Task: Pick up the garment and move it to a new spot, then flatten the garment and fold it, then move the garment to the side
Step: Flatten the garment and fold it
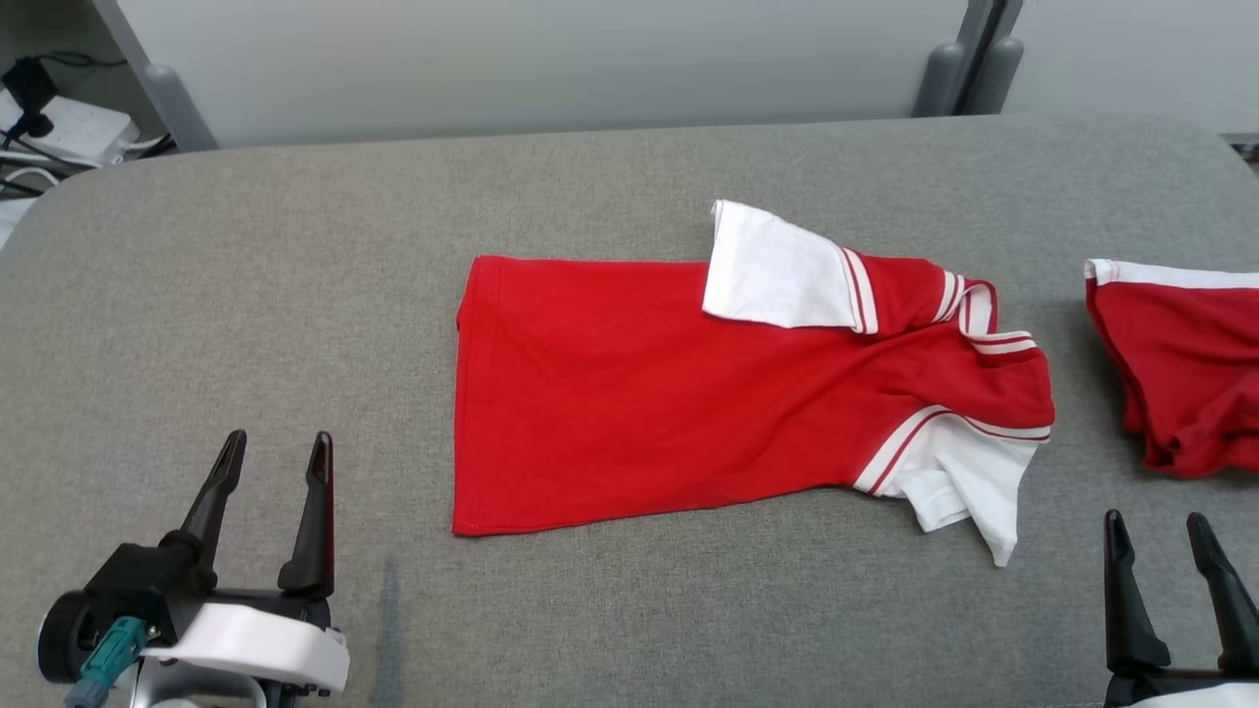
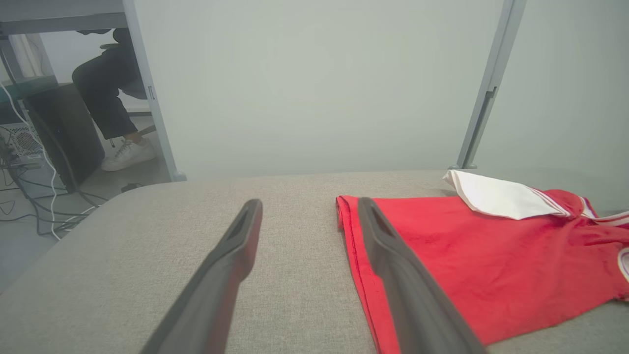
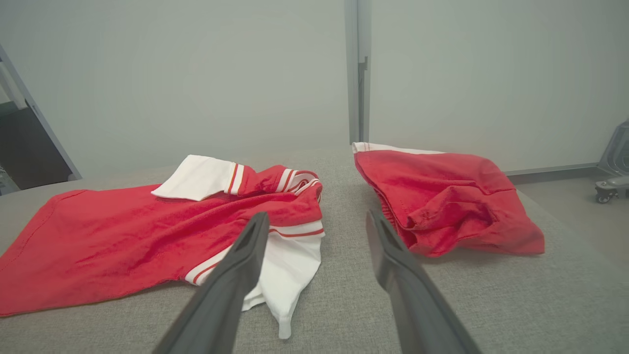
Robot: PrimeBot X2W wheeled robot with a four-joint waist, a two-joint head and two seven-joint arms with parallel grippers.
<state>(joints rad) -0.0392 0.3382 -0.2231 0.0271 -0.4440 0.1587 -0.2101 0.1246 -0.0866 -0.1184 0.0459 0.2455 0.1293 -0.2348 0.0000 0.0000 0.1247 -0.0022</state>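
Head view shows the red shirt (image 1: 639, 393) with white sleeves lying in the middle of the gray table (image 1: 246, 275), red shorts (image 1: 1180, 364) just to its right. The left gripper (image 1: 279, 442) and right gripper (image 1: 1153, 519) are both spread wide, holding nothing.

I see a bright red garment (image 1: 629, 393) with white sleeves. It has thin red and white stripes at the sleeve edges and the collar. The surface (image 1: 246, 295) is plain grey. The second cloth (image 1: 1180, 364) is red too, with a white band. My left claw (image 1: 279, 440) and right claw (image 1: 1153, 519) are black.
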